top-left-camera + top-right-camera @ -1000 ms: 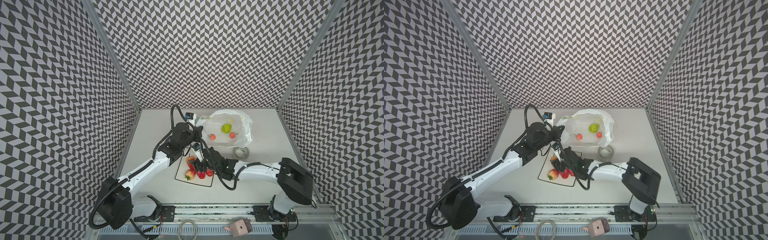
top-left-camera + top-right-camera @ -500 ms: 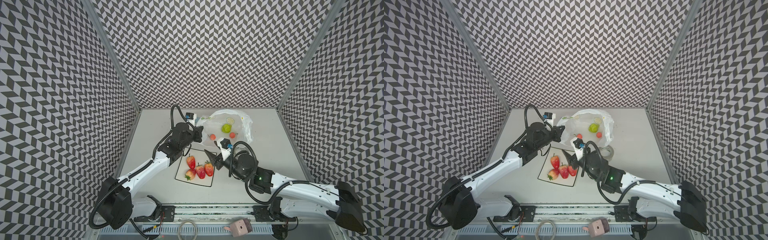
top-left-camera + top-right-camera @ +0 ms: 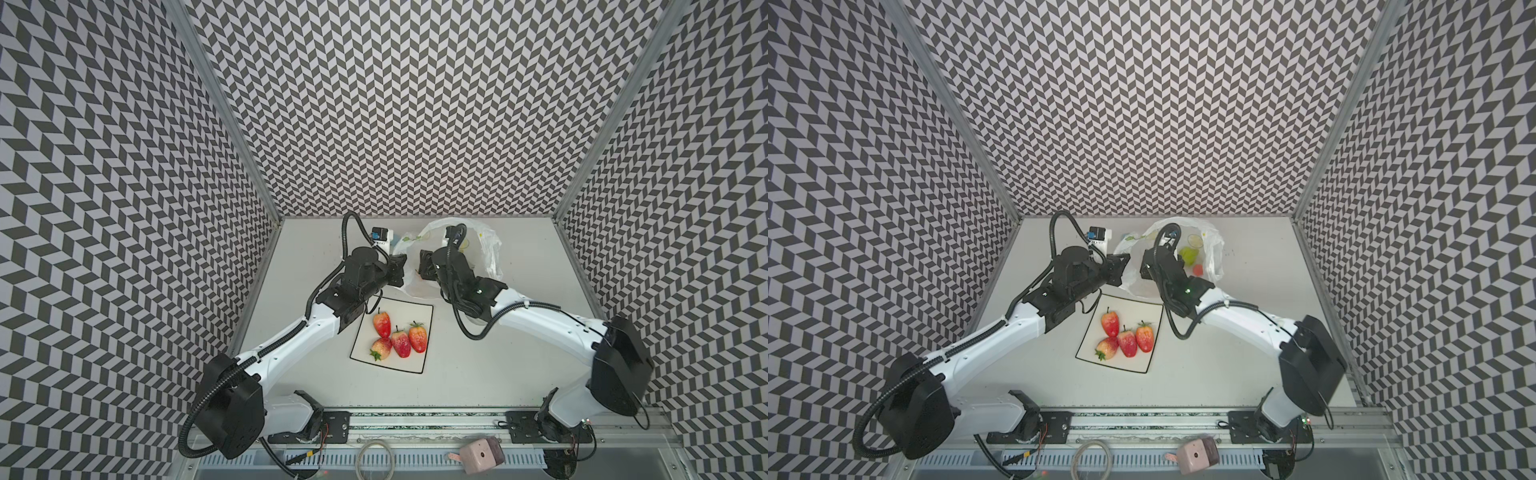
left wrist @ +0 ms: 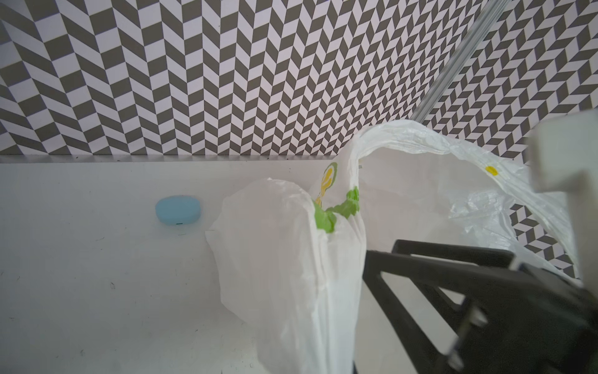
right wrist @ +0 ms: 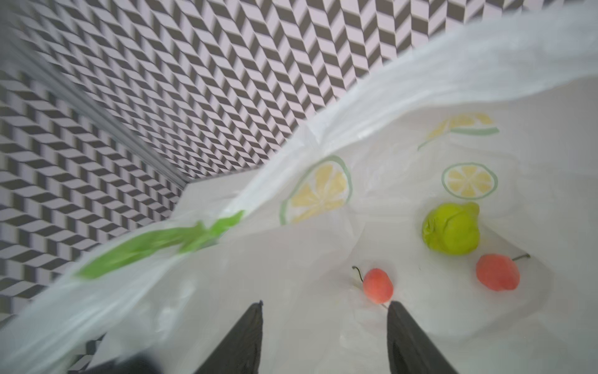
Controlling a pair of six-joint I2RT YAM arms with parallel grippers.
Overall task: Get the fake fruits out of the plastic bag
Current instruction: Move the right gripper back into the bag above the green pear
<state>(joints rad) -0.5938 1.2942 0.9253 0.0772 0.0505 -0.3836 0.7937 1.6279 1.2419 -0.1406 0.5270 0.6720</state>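
Observation:
The plastic bag (image 3: 487, 245) (image 3: 1213, 243) lies at the back of the table, white with lemon prints. My left gripper (image 3: 400, 266) (image 3: 1124, 261) is shut on its near rim and holds the mouth up; the film (image 4: 291, 259) hangs down in the left wrist view. My right gripper (image 5: 325, 306) (image 3: 424, 264) stands open inside the mouth, nothing between its fingers. Inside lie a yellow-green pear (image 5: 451, 231) (image 3: 1188, 255) and two round pinkish-orange fruits (image 5: 377, 285) (image 5: 497, 272); the nearer one sits just beyond one fingertip (image 5: 404, 330). Several strawberries (image 3: 401, 344) (image 3: 1127, 343) rest on the plate.
The white square black-rimmed plate (image 3: 419, 311) (image 3: 1142, 311) sits in front of the bag, between the two arms. A light-blue blob (image 4: 177, 209) lies near the back wall, left of the bag. A pink object (image 3: 482, 457) rests on the front rail.
My right arm has swung from over the plate back to the bag's mouth, leaving the strawberries on the plate. The left gripper has kept its hold on the bag.

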